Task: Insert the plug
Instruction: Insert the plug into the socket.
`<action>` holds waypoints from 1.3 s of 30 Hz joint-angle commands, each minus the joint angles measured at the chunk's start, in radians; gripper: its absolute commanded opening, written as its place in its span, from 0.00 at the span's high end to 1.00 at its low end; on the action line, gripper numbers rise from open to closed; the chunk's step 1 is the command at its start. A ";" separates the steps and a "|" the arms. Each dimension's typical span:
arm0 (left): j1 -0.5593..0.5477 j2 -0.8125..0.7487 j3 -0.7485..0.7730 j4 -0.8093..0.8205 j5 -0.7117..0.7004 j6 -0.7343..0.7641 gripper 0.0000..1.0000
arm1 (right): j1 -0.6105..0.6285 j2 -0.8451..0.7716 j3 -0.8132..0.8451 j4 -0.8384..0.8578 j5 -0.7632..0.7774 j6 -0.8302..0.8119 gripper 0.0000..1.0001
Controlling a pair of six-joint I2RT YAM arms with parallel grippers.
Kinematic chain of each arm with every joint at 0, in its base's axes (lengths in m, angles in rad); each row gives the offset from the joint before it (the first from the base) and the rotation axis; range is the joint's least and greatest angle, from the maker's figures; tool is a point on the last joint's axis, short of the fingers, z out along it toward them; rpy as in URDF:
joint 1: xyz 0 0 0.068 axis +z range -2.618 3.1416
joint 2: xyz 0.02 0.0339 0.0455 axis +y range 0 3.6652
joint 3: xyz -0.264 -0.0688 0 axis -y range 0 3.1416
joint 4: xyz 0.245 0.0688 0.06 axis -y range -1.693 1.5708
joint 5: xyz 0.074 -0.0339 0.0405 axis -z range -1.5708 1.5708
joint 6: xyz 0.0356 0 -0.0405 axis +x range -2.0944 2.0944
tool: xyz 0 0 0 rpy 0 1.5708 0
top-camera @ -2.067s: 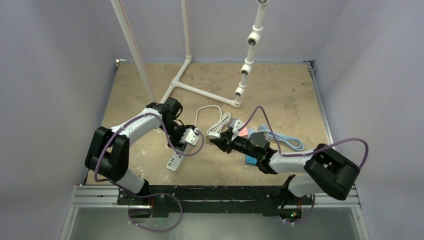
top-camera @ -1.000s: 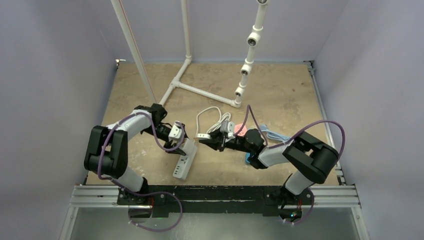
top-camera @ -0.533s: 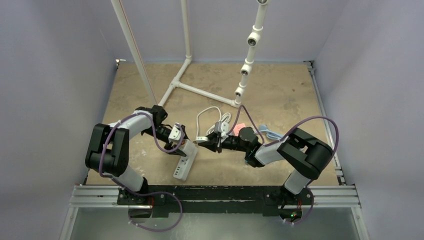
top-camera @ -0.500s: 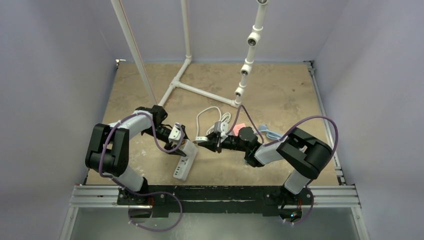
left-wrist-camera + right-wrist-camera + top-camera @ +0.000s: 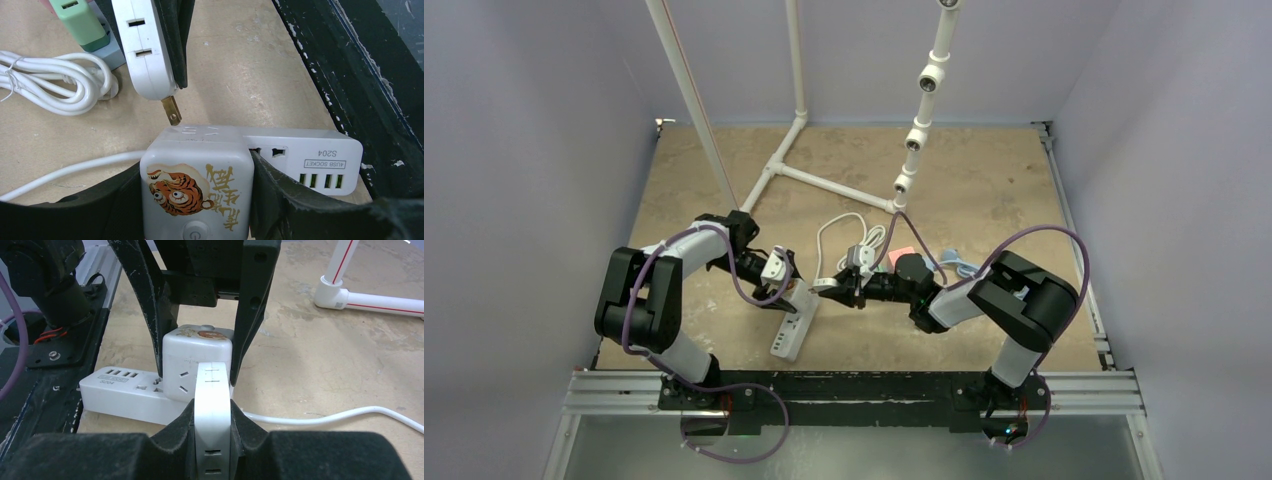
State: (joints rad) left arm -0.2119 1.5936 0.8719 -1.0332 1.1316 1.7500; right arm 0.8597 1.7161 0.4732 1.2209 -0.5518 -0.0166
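With left end effector (image 5: 196, 200) clamped on strip (image 5: 310, 146) and right end effector (image 5: 212, 440) clamped on plug (image 5: 212, 390), square prong (image 5: 171, 110) to socket (image 5: 187, 376), push straight.

The table (image 5: 984, 180) was seen from above and behind by the top camera. Close, low views, facing one another, were taken from the wrists; strip (image 5: 300, 150) and plug (image 5: 212, 405) were shared by all.
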 commanded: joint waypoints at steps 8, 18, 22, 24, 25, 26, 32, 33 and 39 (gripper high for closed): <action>-0.004 -0.011 0.001 0.018 0.094 -0.012 0.89 | 0.018 0.012 0.031 0.016 -0.034 -0.036 1.00; -0.009 -0.011 0.001 0.011 0.090 0.001 0.93 | 0.021 0.033 0.035 0.029 -0.020 -0.041 1.00; -0.012 -0.010 0.002 0.000 0.087 0.013 0.94 | 0.021 0.035 0.030 0.048 -0.002 -0.042 1.00; -0.013 -0.009 0.003 -0.001 0.086 0.015 0.94 | 0.021 0.037 0.029 0.059 0.005 -0.041 1.00; -0.014 -0.010 0.003 -0.001 0.086 0.014 0.94 | 0.022 0.039 0.028 0.065 0.006 -0.039 1.00; -0.014 -0.010 0.003 -0.002 0.085 0.015 0.94 | 0.022 0.039 0.028 0.071 0.006 -0.037 1.00; -0.015 -0.008 0.004 -0.002 0.085 0.015 0.96 | 0.022 0.038 0.019 0.098 0.006 -0.026 1.00; -0.016 -0.009 0.004 -0.001 0.083 0.014 0.96 | 0.021 0.037 0.018 0.096 0.005 -0.027 1.00; -0.018 -0.010 0.003 -0.001 0.082 0.017 0.97 | 0.021 0.051 0.021 0.094 0.004 -0.028 1.00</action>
State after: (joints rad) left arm -0.2214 1.5936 0.8719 -1.0138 1.1309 1.7393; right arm 0.8768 1.7481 0.4793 1.2530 -0.5640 -0.0376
